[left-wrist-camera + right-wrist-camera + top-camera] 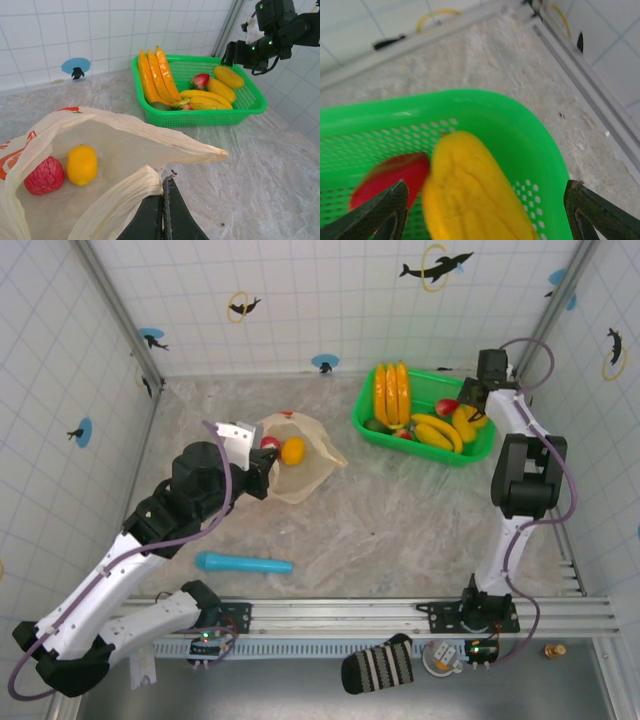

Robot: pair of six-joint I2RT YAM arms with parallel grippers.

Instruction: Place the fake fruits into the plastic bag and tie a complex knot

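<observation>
I can read no words or numbers anywhere. The thin cream-yellow plastic bag point(131, 136) carries a red-orange print point(12, 154) at its folded edge, too crumpled to make out.

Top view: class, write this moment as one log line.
left gripper: shut on bag rim | bag: two fruits inside | right gripper: open over basket, above yellow fruit
</observation>
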